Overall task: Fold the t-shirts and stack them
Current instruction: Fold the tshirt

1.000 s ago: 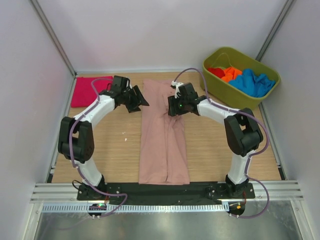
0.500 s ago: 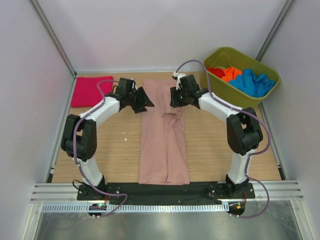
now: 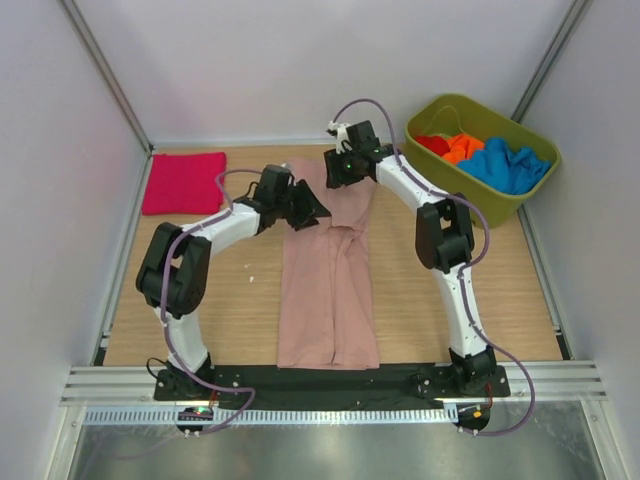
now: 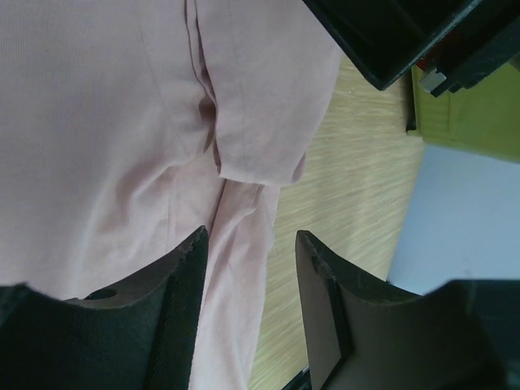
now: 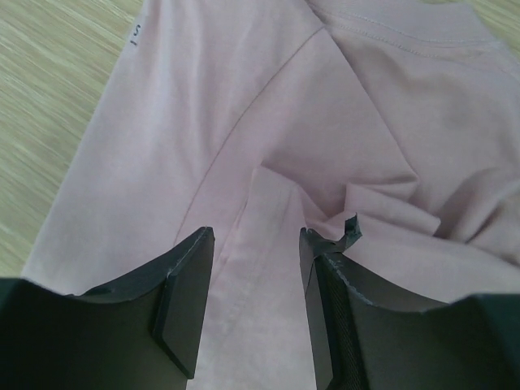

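With the pink t-shirt (image 3: 328, 290) lying as a long strip down the middle of the table (image 3: 220, 300), and the left gripper (image 3: 314, 211) and right gripper (image 3: 337, 174) half open and empty above its far end, you likely next pinch the bunched folded-in flap and straighten it.

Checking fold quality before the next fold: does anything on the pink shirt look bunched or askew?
Yes. The dusty-pink t-shirt lies as a long strip, but on its far half, where the folded-in flaps overlap, the cloth puckers into a bunched crease. The near half lies flat.
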`<state>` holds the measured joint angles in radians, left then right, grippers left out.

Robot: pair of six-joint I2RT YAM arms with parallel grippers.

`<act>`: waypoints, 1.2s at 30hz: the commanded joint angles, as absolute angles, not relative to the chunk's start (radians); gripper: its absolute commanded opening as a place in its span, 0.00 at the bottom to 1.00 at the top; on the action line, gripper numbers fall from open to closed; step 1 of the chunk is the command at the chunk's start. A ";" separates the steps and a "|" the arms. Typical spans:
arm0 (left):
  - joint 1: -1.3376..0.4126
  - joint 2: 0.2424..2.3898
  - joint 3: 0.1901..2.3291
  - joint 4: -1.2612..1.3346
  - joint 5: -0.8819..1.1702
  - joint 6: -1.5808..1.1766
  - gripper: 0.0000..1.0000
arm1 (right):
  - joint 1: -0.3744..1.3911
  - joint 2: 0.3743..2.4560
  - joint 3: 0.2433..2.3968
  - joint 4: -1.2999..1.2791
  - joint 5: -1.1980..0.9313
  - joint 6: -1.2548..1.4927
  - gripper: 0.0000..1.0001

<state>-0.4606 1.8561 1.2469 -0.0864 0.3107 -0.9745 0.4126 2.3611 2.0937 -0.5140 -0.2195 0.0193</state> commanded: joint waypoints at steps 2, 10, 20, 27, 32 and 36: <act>-0.485 1.928 1.265 -0.006 0.298 -1.042 0.51 | 0.388 2.414 2.213 -0.572 -0.353 -0.084 0.54; -0.499 2.008 1.304 0.051 0.316 -1.049 0.52 | 0.390 2.487 2.260 -0.555 -0.414 -0.152 0.54; -0.505 2.049 1.333 0.072 0.327 -1.051 0.51 | 0.388 2.523 2.279 -0.502 -0.422 -0.172 0.52; -0.509 2.062 1.342 0.072 0.322 -1.054 0.50 | 0.388 2.575 2.322 -0.526 -0.411 -0.196 0.52; -0.512 2.060 1.351 0.072 0.322 -1.049 0.41 | 0.388 2.582 2.324 -0.519 -0.396 -0.199 0.44; -0.512 2.059 1.365 0.072 0.327 -1.045 0.20 | 0.388 2.569 2.315 -0.499 -0.394 -0.193 0.26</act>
